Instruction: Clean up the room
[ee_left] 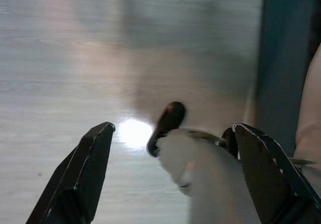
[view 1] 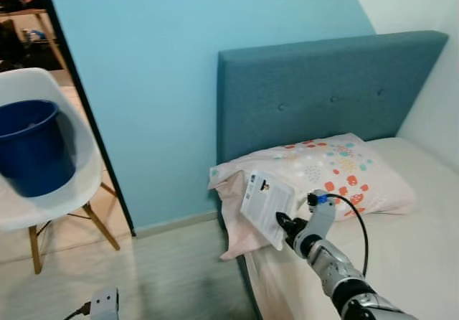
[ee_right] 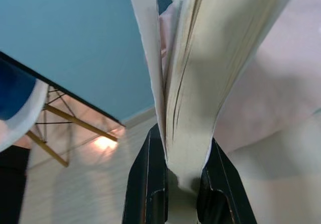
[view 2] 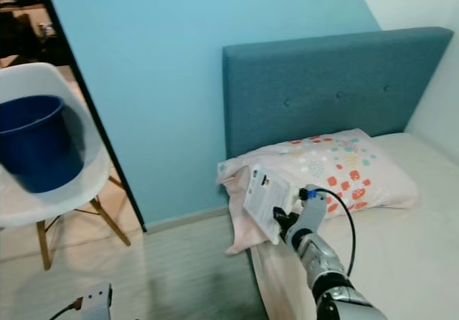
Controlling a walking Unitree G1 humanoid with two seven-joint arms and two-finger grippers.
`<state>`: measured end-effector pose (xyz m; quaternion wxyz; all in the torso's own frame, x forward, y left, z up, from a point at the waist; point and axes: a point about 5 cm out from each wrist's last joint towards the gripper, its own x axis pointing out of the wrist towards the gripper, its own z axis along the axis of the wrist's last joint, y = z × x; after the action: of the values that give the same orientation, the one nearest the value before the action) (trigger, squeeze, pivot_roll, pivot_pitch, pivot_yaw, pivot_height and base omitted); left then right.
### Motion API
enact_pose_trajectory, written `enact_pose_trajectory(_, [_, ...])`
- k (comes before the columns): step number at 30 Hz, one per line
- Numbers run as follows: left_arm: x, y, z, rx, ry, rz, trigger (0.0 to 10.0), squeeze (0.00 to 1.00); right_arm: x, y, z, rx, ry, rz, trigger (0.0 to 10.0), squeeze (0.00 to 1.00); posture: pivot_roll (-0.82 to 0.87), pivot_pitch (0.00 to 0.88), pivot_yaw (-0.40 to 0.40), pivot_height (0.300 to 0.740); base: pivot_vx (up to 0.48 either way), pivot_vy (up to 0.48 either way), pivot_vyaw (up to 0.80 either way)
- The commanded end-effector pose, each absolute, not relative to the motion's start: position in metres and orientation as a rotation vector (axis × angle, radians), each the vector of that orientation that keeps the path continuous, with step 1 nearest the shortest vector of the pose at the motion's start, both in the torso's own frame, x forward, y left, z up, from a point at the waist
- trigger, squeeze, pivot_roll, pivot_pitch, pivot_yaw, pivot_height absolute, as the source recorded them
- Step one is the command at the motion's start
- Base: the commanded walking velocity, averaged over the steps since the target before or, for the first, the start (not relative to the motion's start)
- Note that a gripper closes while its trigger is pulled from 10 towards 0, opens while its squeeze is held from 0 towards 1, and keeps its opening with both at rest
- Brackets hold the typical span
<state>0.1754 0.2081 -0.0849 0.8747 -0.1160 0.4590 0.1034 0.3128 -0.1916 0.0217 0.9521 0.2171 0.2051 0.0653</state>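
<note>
My right gripper is shut on a white booklet, held up by its lower edge at the head end of the bed. In the right wrist view the booklet's pages are pinched between the two black fingers. Just behind the booklet lies a pillow with coloured dots. My left gripper hangs open above the pale wood floor; its wrist shows at the bottom left.
A blue bucket sits on a white chair with wooden legs at the left, in a doorway. A light blue wall and a teal headboard stand behind the bed. Open floor lies between chair and bed.
</note>
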Motion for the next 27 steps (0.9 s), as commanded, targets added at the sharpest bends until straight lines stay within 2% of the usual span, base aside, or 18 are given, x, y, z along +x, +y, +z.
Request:
enact_pose_trajectory(1, [0.170,0.210,-0.087,-0.240,0.979,0.232,10.0,0.00,0.318,-0.185,0.029,0.444,0.368,0.178,10.0,0.00,-0.06,0.000,-0.051,0.740,0.000,0.000,0.79])
enact_pose_trajectory(8, [0.167,0.209,-0.089,-0.247,1.001,0.247,10.0,0.00,0.318,-0.182,0.027,0.453,0.384,0.169,10.0,0.00,-0.06,0.000,-0.051,0.740,-0.077,0.093,0.79])
enact_pose_trajectory(10, [0.166,0.210,-0.089,-0.244,1.006,0.248,10.0,0.00,0.317,-0.183,0.025,0.453,0.402,0.141,10.0,0.00,-0.06,0.000,-0.049,0.740,-0.352,0.330,0.00])
enact_pose_trajectory(18, [0.164,0.215,-0.088,-0.212,0.997,0.187,10.0,0.00,0.311,-0.199,0.017,0.456,0.442,-0.018,10.0,0.00,-0.06,0.000,-0.045,0.740,0.000,0.000,0.00])
enact_pose_trajectory(24, [0.167,0.214,-0.087,-0.223,0.990,0.175,10.0,0.00,0.307,-0.213,0.014,0.457,0.455,-0.130,10.0,0.00,-0.06,0.000,-0.042,0.740,0.000,-0.439,-0.23])
enact_pose_trajectory(27, [0.172,0.209,-0.086,-0.222,0.983,0.177,10.0,0.00,0.300,-0.222,0.007,0.488,0.501,-0.220,10.0,0.00,-0.06,0.000,-0.041,0.740,0.000,0.000,-0.77])
